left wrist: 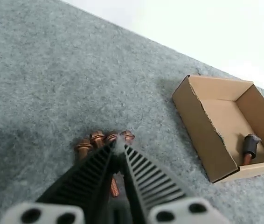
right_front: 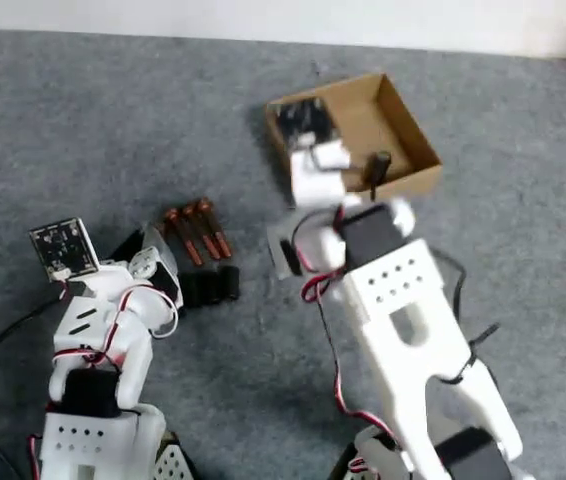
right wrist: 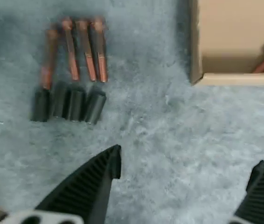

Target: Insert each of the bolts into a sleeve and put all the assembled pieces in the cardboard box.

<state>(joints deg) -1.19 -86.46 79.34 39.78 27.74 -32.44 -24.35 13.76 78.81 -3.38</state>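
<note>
Several copper bolts (right wrist: 78, 46) lie side by side on the grey carpet, with several black sleeves (right wrist: 71, 105) in a row at their tips. The outermost bolt sits lower, its end touching a sleeve. In the high view the bolts (right_front: 198, 230) and sleeves (right_front: 208, 287) lie beside my left gripper (right_front: 153, 250). That left gripper (left wrist: 119, 151) hangs above the bolt heads (left wrist: 104, 139), its fingers together but for a thin slit. My right gripper (right wrist: 185, 170) stands wide open over bare carpet between the sleeves and the cardboard box (right wrist: 225, 79). One assembled piece (right_front: 376, 168) lies in the box (right_front: 403, 130).
The right arm (right_front: 393, 290) stretches from the near edge toward the box's near corner. The box (left wrist: 202, 126) stands apart from the bolts, with the assembled piece (left wrist: 249, 147) by its wall. Open carpet lies all around.
</note>
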